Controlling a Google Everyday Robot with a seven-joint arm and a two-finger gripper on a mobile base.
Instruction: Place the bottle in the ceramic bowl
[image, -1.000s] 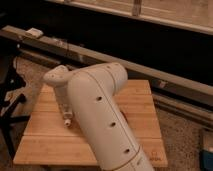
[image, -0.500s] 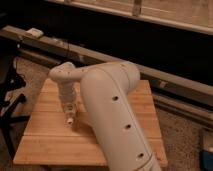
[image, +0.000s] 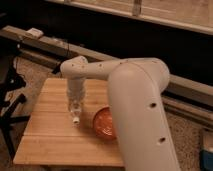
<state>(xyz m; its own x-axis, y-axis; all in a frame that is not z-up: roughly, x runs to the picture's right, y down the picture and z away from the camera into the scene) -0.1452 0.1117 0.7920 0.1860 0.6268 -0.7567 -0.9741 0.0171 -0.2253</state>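
Observation:
On the wooden table (image: 47, 135), my gripper (image: 75, 116) hangs straight down from the wrist, left of centre. Its fingers are shut on the small white bottle (image: 76, 119), which stands upright at their tips, just above or on the table top; I cannot tell which. The orange-red ceramic bowl (image: 103, 123) sits on the table just right of the gripper, and my big white forearm (image: 142, 115) hides its right part. Bottle and bowl are a short gap apart.
The forearm fills the right half of the view and hides that side of the table. A dark ledge with a small white object (image: 35, 33) and cables runs behind the table. A black stand (image: 11, 107) is at the left, and a blue thing (image: 207, 157) at the lower right.
The fingers have closed around the bottle. The forearm has swung aside and the bowl, hidden before, now shows beside the gripper.

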